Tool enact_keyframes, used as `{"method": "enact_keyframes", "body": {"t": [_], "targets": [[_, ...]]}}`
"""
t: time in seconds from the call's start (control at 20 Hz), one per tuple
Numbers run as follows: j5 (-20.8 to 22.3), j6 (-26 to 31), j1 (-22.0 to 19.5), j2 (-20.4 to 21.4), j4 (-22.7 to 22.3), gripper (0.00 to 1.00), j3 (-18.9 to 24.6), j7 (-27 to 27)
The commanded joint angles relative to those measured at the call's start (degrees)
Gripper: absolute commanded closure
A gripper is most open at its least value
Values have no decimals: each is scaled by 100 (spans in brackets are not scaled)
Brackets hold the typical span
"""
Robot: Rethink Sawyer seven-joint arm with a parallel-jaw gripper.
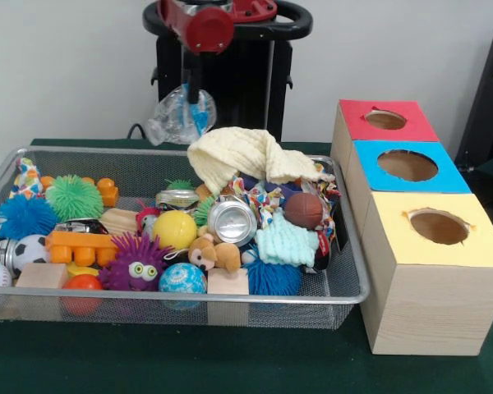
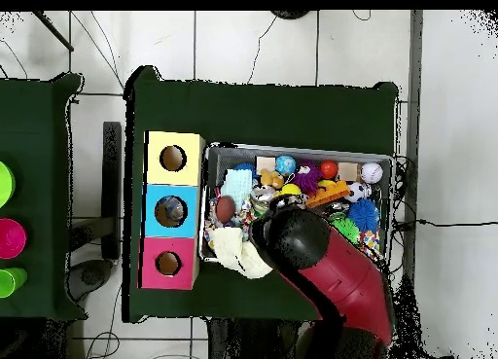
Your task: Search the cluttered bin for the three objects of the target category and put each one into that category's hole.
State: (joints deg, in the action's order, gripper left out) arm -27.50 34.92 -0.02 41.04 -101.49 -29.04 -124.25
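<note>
The bin (image 1: pixel 345 292) is a wide silver wire-mesh basket full of toys, and it also shows in the overhead view (image 2: pixel 292 149). My gripper (image 1: pixel 195 92) hangs from the red arm above the bin's far edge. It is shut on a crushed clear plastic bottle (image 1: pixel 177 117) with a blue label, held well clear of the clutter. In the overhead view the red and black arm (image 2: pixel 297 240) hides the gripper and the bottle. Three wooden boxes stand beside the bin, each with a round hole: red top (image 1: pixel 386 121), blue top (image 1: pixel 408 166), yellow top (image 1: pixel 438 227).
In the bin lie a cream cloth (image 1: pixel 246 156), a crushed silver can (image 1: pixel 232 222), a brown ball (image 1: pixel 303 210), a yellow ball (image 1: pixel 174 230), a purple spiky toy (image 1: pixel 137 264), a mint knitted piece (image 1: pixel 286 244) and orange bricks (image 1: pixel 80 246). The boxes also show in the overhead view (image 2: pixel 172 209).
</note>
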Motion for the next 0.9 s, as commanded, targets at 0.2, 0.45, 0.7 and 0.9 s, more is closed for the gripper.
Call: {"method": "enact_keyframes", "body": {"t": [0.2, 0.45, 0.7, 0.9], "targets": [[-575, 392, 411, -296, 20, 100, 107, -2442], [-625, 514, 720, -392, 172, 100, 16, -2871], [-676, 746, 1053, -541, 447, 100, -85, -3428], [-703, 895, 1299, -619, 614, 100, -172, -3808]]}}
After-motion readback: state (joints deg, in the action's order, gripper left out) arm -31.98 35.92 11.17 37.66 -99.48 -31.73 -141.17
